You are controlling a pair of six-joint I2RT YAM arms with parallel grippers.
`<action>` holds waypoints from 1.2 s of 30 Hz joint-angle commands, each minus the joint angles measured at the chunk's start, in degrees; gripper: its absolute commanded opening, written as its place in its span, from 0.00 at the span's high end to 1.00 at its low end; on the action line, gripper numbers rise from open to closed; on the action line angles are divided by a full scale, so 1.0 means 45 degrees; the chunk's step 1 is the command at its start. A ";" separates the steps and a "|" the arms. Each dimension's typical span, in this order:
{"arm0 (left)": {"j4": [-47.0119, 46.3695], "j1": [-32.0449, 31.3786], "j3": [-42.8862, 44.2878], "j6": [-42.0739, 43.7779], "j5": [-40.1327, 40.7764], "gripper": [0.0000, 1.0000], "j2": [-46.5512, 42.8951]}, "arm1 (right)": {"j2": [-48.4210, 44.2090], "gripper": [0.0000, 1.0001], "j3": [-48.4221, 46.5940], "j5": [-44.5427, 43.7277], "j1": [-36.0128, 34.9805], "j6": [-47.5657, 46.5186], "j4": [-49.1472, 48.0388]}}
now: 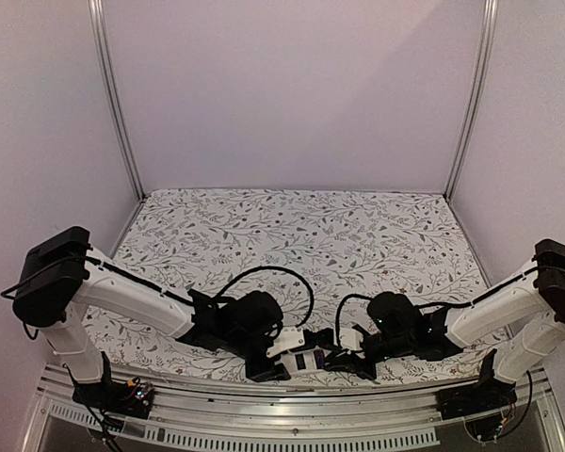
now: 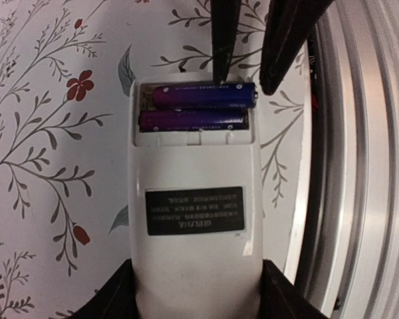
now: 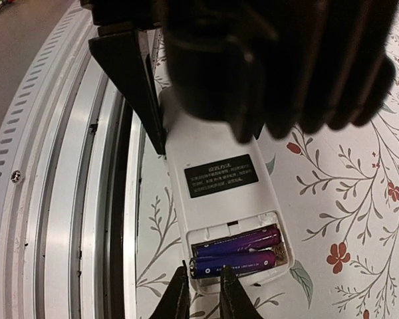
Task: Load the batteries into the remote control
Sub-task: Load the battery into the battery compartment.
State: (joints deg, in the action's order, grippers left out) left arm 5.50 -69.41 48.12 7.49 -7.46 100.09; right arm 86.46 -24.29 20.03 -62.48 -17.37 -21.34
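Remote control (image 2: 193, 166), white, back upward, lying lengthwise at the near edge of the flowered desk (image 2: 46, 199), just beside the aluminium rail (image 2: 359, 199); its compartment is open, with both batteries (image 2: 193, 121) lying in it side by side. Left claw (image 2: 196, 282): clamped on the remote's end away from the batteries. Right claw (image 3: 203, 292): fingers drawn close, a slim gap between them, nothing seen gripped, tips at the end battery (image 2: 203, 95). Hazards, as judged: the end battery looks to ride slightly proud at one end, so an off-centre press may spring it out and send it rolling into the rail; pressure far from the left claw's hold may tip the remote. Not determinable: contact springs, polarity marks, print on the label (image 2: 195, 211), whether the tips actually touch the cell, whether the remote rests on the desk or is lifted.
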 commanded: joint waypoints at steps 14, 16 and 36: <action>0.0735 0.0403 0.0030 0.0035 0.0590 0.47 0.0356 | 0.0566 0.87 -0.0235 -0.1040 0.0003 0.0318 -0.0039; 0.0738 0.0402 0.0032 0.0042 0.0585 0.47 0.0364 | 0.0647 0.88 -0.0345 -0.1116 0.0015 0.0425 0.0075; 0.0742 0.0395 -0.0009 0.0035 0.0580 0.47 0.0267 | -0.0267 0.81 -0.0463 -0.1692 0.0036 0.0948 0.0913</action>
State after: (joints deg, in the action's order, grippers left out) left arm 5.72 -69.30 48.23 7.31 -7.46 100.12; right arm 87.35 -25.65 16.14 -62.61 -14.06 -20.27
